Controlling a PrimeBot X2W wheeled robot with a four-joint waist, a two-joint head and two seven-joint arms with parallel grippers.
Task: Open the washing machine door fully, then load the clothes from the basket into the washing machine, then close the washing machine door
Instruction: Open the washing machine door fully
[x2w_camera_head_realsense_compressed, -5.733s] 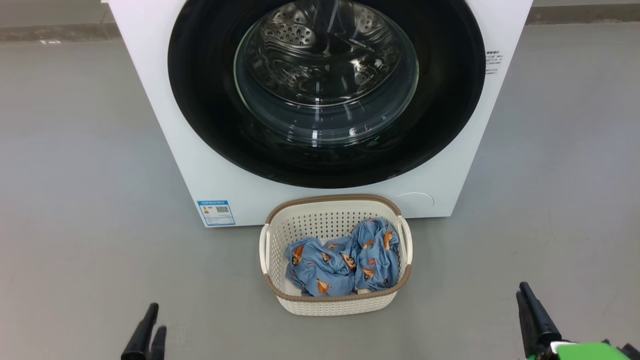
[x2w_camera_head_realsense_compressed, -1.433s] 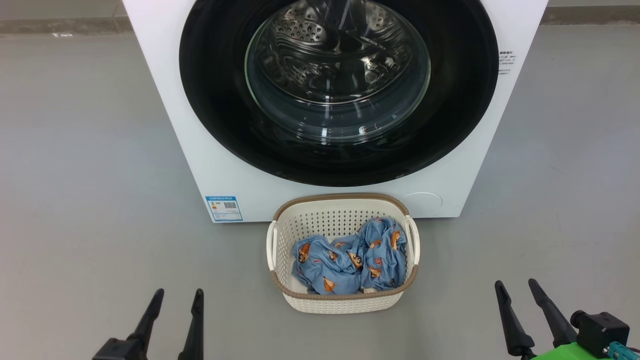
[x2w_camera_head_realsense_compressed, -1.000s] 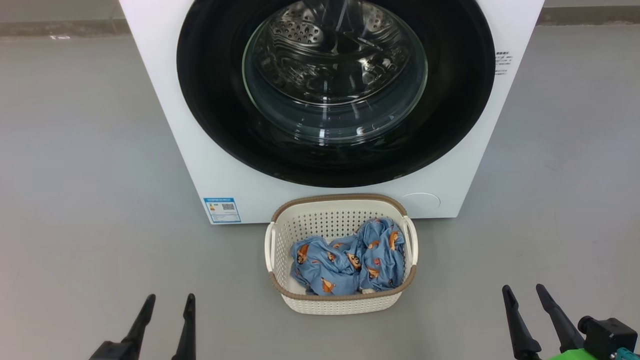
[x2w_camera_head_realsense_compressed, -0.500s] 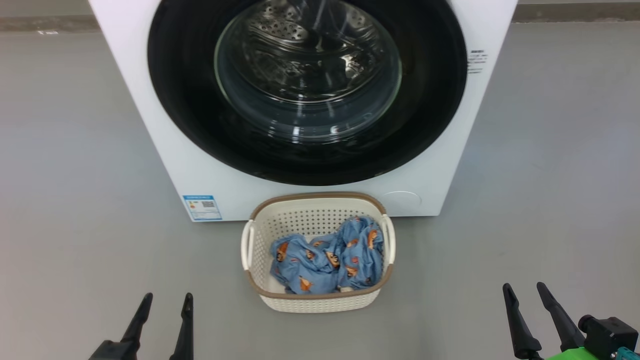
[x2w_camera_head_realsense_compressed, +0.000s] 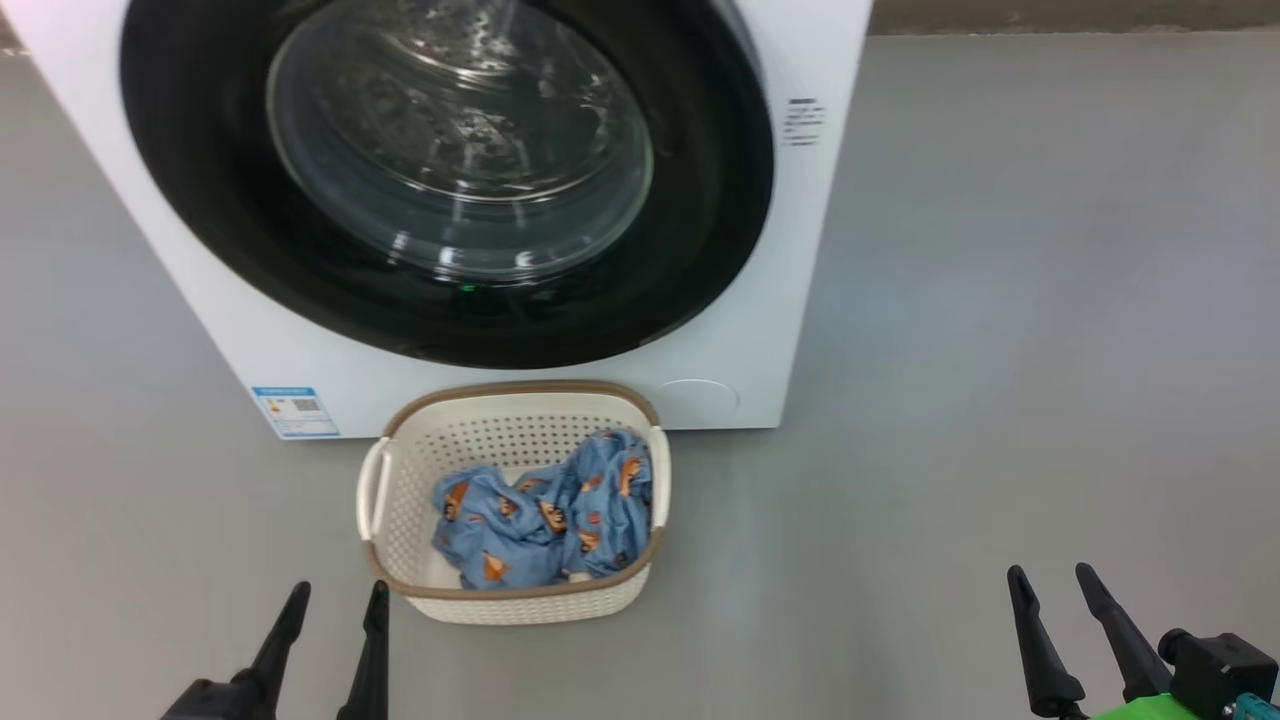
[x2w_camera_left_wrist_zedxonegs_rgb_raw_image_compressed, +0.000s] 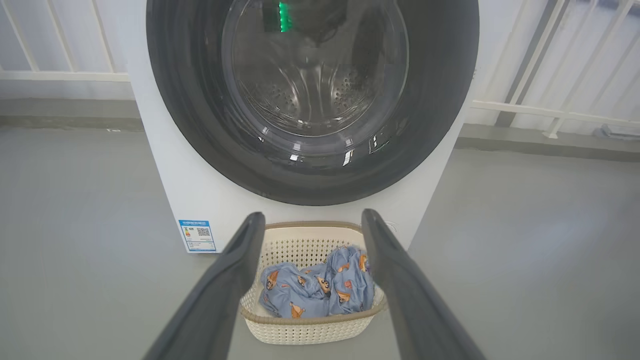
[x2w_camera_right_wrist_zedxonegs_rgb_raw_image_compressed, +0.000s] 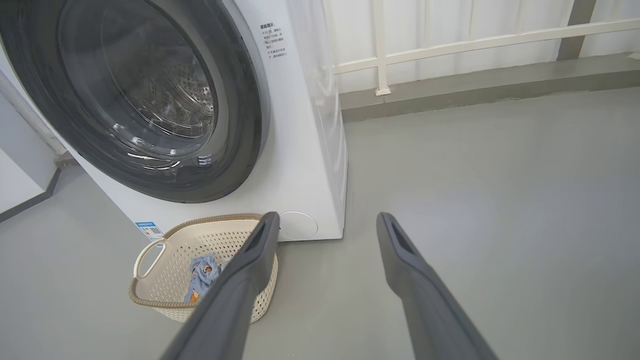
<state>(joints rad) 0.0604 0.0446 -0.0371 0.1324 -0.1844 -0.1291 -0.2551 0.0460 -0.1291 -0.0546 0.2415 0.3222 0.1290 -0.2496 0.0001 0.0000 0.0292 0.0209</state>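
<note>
Clothes (x2w_camera_head_realsense_compressed: 540, 510) heaped in basket (x2w_camera_head_realsense_compressed: 420, 520); washing machine door (x2w_camera_head_realsense_compressed: 200, 200) closed.

One washing machine (x2w_camera_head_realsense_compressed: 780, 250), one basket (x2w_camera_head_realsense_compressed: 520, 388), one clothes heap (x2w_camera_head_realsense_compressed: 540, 510), two hands (x2w_camera_head_realsense_compressed: 340, 592) (x2w_camera_head_realsense_compressed: 1050, 573)

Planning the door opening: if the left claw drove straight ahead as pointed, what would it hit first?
Probably the washing machine door, low on its black ring, passing above the basket; depth unclear.
</note>
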